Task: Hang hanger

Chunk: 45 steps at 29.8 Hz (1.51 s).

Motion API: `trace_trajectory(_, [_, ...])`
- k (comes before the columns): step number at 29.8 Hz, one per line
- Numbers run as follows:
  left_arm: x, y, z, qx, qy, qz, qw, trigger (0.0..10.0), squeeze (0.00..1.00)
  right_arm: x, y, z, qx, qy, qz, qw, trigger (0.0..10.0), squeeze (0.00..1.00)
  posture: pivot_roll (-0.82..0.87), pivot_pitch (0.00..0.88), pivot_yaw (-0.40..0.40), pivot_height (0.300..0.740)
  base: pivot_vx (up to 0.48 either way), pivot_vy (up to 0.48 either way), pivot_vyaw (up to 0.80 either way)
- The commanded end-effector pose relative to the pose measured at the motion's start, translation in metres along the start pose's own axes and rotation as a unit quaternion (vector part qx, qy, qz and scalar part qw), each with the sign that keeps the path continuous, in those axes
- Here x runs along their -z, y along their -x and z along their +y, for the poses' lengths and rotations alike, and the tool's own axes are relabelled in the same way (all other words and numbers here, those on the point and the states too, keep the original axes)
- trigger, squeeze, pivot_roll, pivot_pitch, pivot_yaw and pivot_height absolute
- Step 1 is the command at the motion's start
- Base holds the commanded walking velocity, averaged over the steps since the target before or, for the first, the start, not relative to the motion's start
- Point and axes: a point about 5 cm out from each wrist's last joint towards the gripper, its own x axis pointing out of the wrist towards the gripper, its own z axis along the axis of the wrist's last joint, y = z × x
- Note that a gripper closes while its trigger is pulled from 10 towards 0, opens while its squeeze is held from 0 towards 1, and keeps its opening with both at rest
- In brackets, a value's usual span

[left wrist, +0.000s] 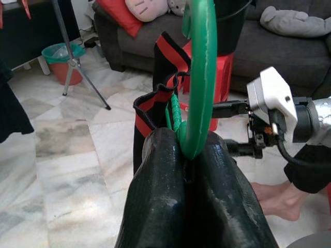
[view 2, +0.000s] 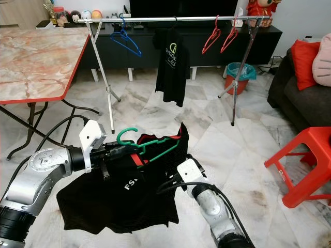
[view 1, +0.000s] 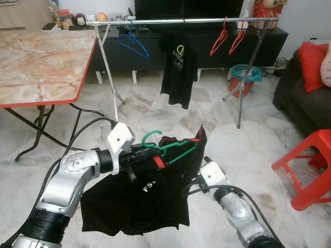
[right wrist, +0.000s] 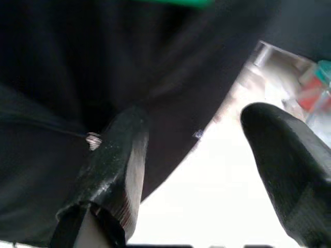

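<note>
Green hanger [view 1: 164, 146] with black shirt [view 1: 139, 199] in left gripper [left wrist: 192, 155].

Silver arms, white wrist boxes, black cables, glossy black fingers [left wrist: 227, 206].

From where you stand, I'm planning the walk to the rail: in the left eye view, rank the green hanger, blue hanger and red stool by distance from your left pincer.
1. Green hanger: clamped in the left pincer.
2. Red stool: on the floor to the right.
3. Blue hanger: on the rail's left end, far ahead.
</note>
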Motion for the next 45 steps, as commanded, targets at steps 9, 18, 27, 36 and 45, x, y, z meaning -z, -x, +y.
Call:
trace_trajectory(9, [-0.024, -0.008, -0.005, 0.016, -0.022, -0.044, 0.999, 10.0, 0.0, 0.005, 0.002, -0.007, 0.021, -0.059, -0.006, 0.998, 10.0, 0.0, 0.03, 0.0, -0.001, 0.74, 0.0, 0.0, 0.0])
trace_trajectory(18, [-0.023, -0.01, -0.008, 0.022, -0.022, -0.043, 0.999, 10.0, 0.0, -0.006, -0.002, -0.002, -0.021, -0.078, -0.045, 0.996, 10.0, 1.0, 0.02, 0.0, -0.001, 0.74, 0.0, 0.0, 0.0])
trace_trajectory(27, [-0.024, -0.011, -0.01, 0.025, -0.021, -0.044, 0.998, 10.0, 0.0, -0.017, -0.007, -0.005, -0.025, -0.083, -0.069, 0.994, 10.0, 1.0, 0.02, 0.0, -0.002, 0.74, 0.0, 0.0, 0.0])
trace_trajectory(36, [-0.024, -0.01, -0.014, 0.036, -0.018, -0.046, 0.998, 10.0, 0.0, -0.021, -0.012, -0.012, 0.0, -0.058, -0.066, 0.996, 10.0, 0.0, 0.03, 0.0, -0.003, 0.74, 0.0, 0.0, 0.0])
trace_trajectory(45, [-0.024, -0.011, -0.016, 0.043, -0.016, -0.046, 0.998, 10.0, 0.0, -0.028, -0.017, -0.016, 0.017, -0.044, -0.066, 0.997, 10.0, 0.0, 0.03, 0.0, -0.003, 0.74, 0.0, 0.0, 0.0])
